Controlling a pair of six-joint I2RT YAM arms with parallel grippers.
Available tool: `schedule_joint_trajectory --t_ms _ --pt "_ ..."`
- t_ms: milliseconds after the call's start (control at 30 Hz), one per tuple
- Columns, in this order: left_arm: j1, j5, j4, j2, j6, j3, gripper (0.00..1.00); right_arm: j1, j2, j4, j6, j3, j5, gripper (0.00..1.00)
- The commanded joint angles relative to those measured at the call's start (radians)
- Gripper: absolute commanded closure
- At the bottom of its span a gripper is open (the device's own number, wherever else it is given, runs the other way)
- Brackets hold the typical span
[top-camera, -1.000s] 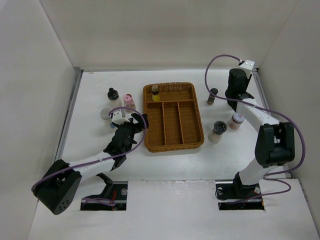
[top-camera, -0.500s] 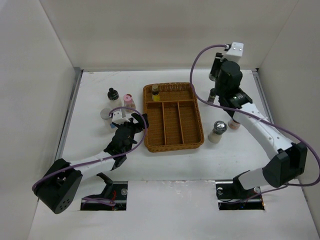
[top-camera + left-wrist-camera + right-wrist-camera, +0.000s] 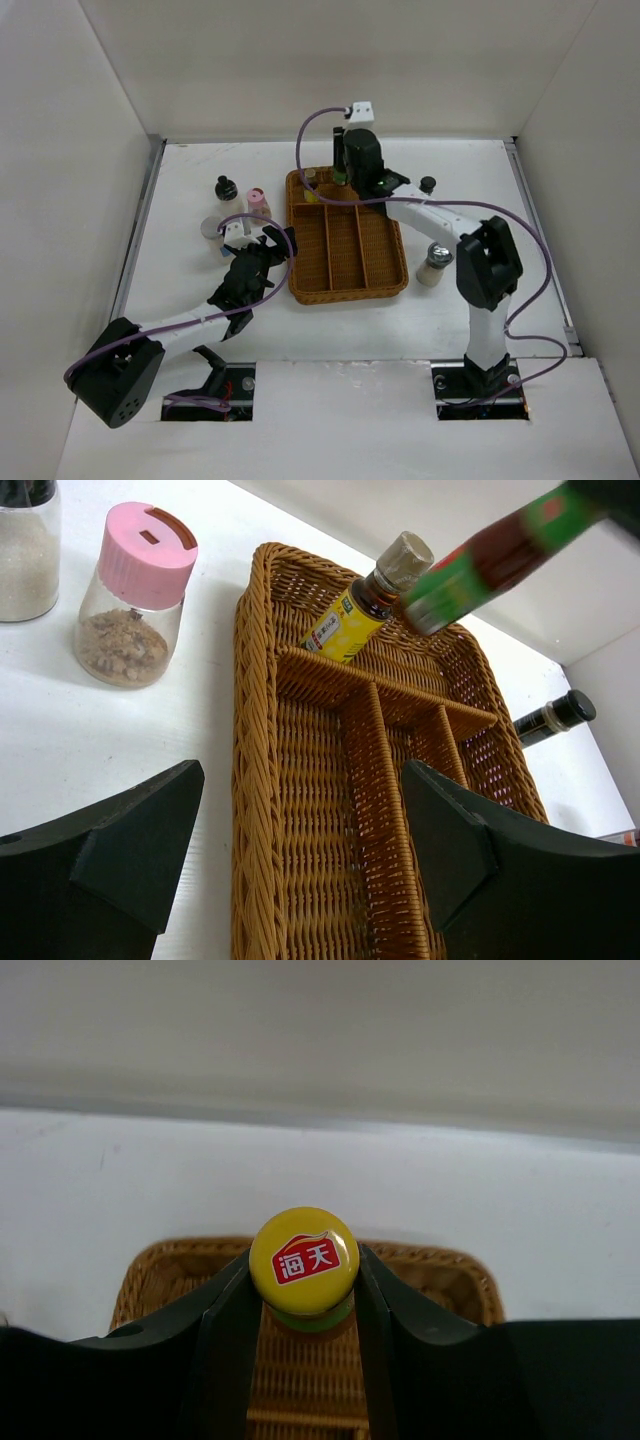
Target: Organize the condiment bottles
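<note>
table (image 3: 330,335): white, walls (image 3: 90,180) at L, R and back; widest bare patch lies in front of tray (image 3: 347,285), toward near edge.
tray: brown wicker, raised rim; one cross bay at back, three long bays in front. Back bay is under R claw (image 3: 304,1285); in the wrist view the L rim sits between the fingers of L claw (image 3: 300,800).
R claw: clamped on yellow-cap btl (image 3: 304,1250) just below the cap; hangs over back bay, close to back rim.
L claw: fingers wide apart, nothing in them; low by tray's front-L part, pointing toward back.
yellow-cap btl: in R claw, above back bay; dark red body, green label; looks tilted from L wrist. Low end near the cap of grey-cap btl (image 3: 375,595); touching or not, can't tell.
grey-cap btl: in back bay, L end, just L of R claw; yellow label, leaning.
R silver jar (image 3: 436,262): on table off tray's R rim, well front-R of R claw.
L silver jar (image 3: 212,232): on table just L of L claw.
pink-cap jar (image 3: 135,605): brown grains inside; ahead-L of L claw, near tray's L rim but apart.
L black-cap btl (image 3: 226,190): pale contents; just L of pink-cap jar, farther from L claw.
R black-cap btl (image 3: 428,185): dark, R of R claw, outside tray's R rim; bare table between it and rim.
</note>
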Motion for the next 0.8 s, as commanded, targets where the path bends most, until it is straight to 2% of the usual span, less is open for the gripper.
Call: schedule_joint_trajectory --t_ms 0,433,767 --pt "0.006 0.007 0.061 -0.02 -0.008 0.008 0.2 0.034 -0.022 0.117 0.045 0.077 -0.009 0.74" --pt "0.005 0.013 0.061 0.0 -0.008 0.014 0.2 0.048 -0.027 0.18 0.12 -0.138 -0.022 0.73" --pt "0.0 0.013 0.063 -0.006 -0.008 0.014 0.2 0.039 -0.088 0.189 0.088 -0.153 -0.024 0.73"
